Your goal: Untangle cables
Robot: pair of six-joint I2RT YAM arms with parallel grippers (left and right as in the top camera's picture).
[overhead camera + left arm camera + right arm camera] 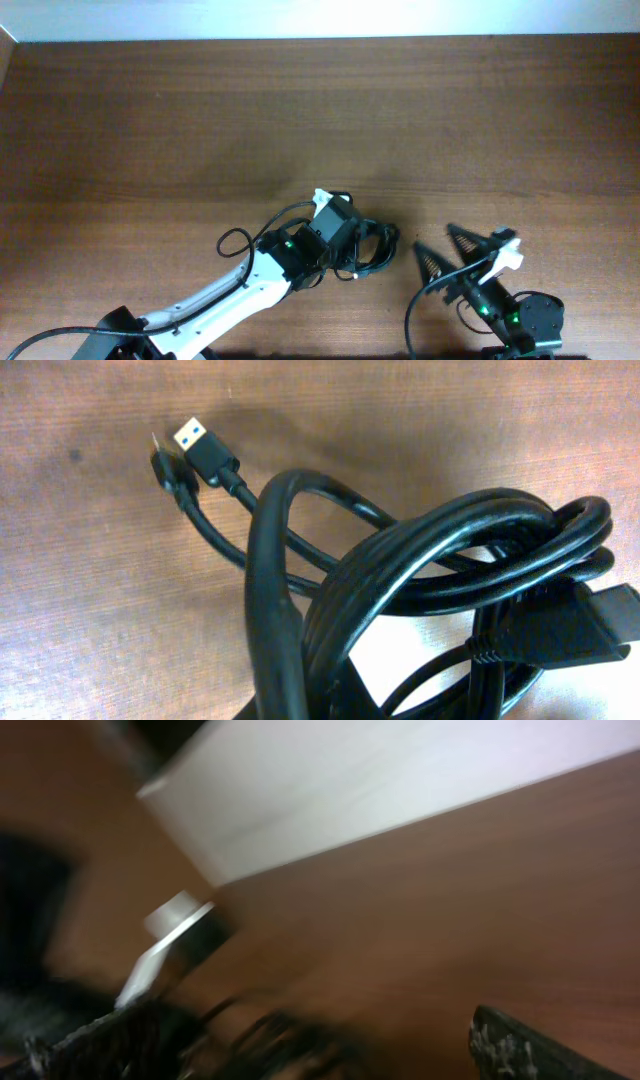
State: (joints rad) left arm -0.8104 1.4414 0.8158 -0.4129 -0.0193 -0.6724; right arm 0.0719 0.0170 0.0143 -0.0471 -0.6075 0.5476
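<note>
Low on the bench, your left gripper holds the cables, jaws closed on them; right gripper, jaws wide, likely awaits a strand.

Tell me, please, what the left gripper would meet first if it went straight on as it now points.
Probably the table top: the cables that fill the left wrist view are already held in the left gripper, though depth is unclear.

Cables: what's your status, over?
Left gripper holding the cables. Right gripper open, beside the bundle. Cables bunched, tangled. Nothing in the way.
</note>
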